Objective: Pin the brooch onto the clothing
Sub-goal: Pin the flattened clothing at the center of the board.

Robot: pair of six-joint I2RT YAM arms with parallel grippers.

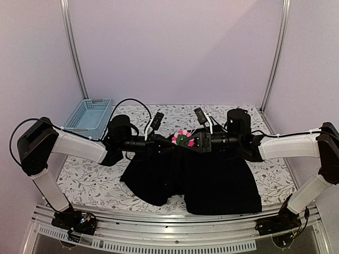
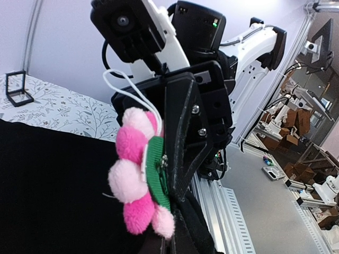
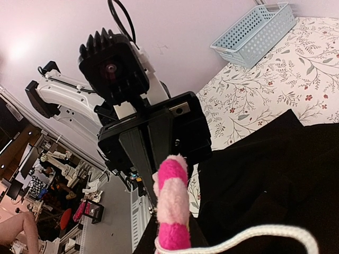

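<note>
Nearest the lens runs an aluminium rail carrying both arm bases. Behind it the worktop wears a white cloth printed with leafy sprigs and small red flowers. From the left: a pale-blue slatted basket sits at the far left corner; a small black stand shows on the cloth in the left wrist view; the clothing, a black shirt, covers the middle and right of the worktop, its near hem close to the rail. Pale lilac walls close the far side, with a metal post at each far corner. Past the rail the wrist views catch a cluttered workroom with cardboard boxes.

Both arms reach inward and their hands meet nose to nose above the far part of the shirt. The left hand is closed tight, with a raised fold of the clothing gathered at its tips. The brooch, pink petals round a green centre, sits between the two hands, above the lifted fabric, facing the top camera. Its green back lies against one finger of the right hand, which is just right of it. That hand's fingers stand only slightly apart, with the brooch clamped between them.
</note>
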